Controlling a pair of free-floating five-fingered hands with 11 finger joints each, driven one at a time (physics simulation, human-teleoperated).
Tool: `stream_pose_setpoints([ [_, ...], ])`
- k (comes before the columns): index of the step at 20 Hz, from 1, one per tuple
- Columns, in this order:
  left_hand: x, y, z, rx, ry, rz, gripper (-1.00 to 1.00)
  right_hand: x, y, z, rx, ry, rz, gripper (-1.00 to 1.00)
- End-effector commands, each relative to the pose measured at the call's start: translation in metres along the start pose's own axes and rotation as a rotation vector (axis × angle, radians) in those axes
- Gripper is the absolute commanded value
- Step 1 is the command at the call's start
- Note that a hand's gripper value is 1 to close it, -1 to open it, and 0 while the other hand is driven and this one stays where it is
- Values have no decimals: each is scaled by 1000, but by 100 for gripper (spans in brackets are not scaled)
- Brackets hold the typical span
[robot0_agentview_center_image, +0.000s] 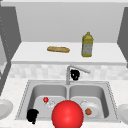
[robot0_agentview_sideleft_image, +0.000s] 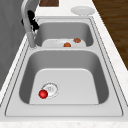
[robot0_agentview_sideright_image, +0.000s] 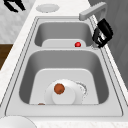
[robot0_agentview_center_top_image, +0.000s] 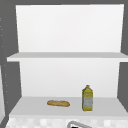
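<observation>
Beside the faucet (robot0_agentview_center_image: 68, 73), right hand (robot0_agentview_center_image: 75, 74) hovering, fingers curled on nothing.
Left of faucet, low: left hand (robot0_agentview_center_image: 32, 115) open, gripping nothing.

Open room across most of the left basin (robot0_agentview_sideleft_image: 75, 82), with just a small red ball (robot0_agentview_sideleft_image: 43, 94) beside the drain. Right basin floor largely taken by a white plate (robot0_agentview_sideright_image: 65, 95) carrying a brown ball (robot0_agentview_sideright_image: 59, 88); faucet (robot0_agentview_center_image: 75, 68) arching over the divider, right hand (robot0_agentview_center_image: 75, 74) hanging just beneath its spout. Front approach blocked by a big red ball (robot0_agentview_center_image: 67, 115), left hand (robot0_agentview_center_image: 32, 115) near the front left rim.
</observation>
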Motion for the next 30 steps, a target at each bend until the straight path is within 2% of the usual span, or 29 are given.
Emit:
stream_pose_setpoints([
  [1, 0, 0, 0, 0, 0, 0, 0, 30, 1, 10, 5, -7, 11, 100],
  [12, 0, 0, 0, 0, 0, 0, 0, 29, 5, 14, -20, 48, -33, 100],
  [30, 0, 0, 0, 0, 0, 0, 0, 31, 8, 16, -42, 103, -87, 100],
])
